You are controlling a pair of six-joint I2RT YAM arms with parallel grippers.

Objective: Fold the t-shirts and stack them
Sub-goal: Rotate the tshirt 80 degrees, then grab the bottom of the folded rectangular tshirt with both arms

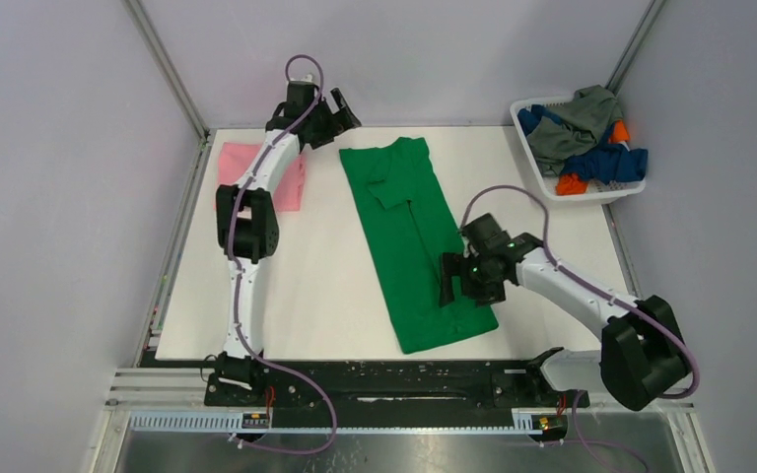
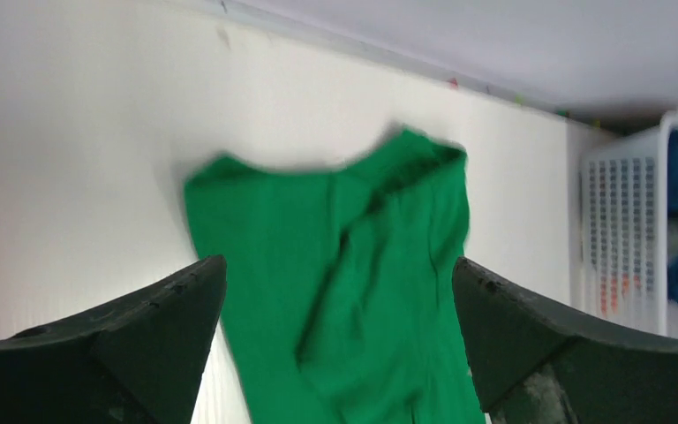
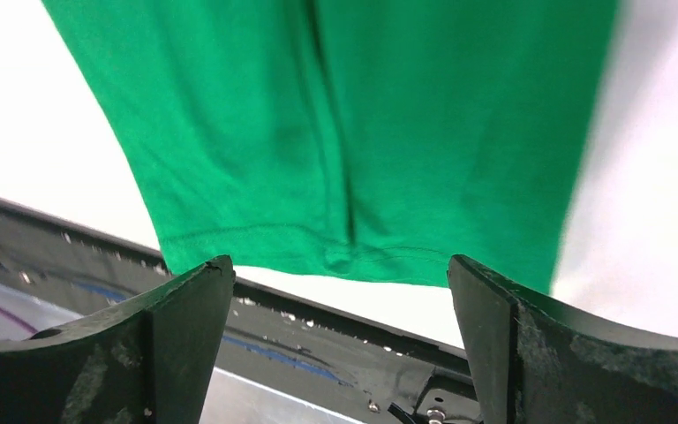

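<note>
Green t-shirt [image 1: 409, 227] under gaping right claw [image 1: 447, 281]

White tubular links join bulky black joint housings on the left arm [image 1: 246, 222] and the right arm [image 1: 572, 286], each trailed by a thin purple cable [image 1: 304, 61]. Small green lights [image 1: 474, 264] glow behind the right jaws. The matte black wedge-shaped fingers [image 3: 177, 344] show pale scuffs.

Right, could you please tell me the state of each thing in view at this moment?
green t-shirt: folded lengthwise into a long strip, flat on the table, not held.
pink t-shirt: folded, lying at the far left.
heaped shirts: unfolded, piled in the basket.
left gripper: open, empty.
right gripper: open, empty.
</note>
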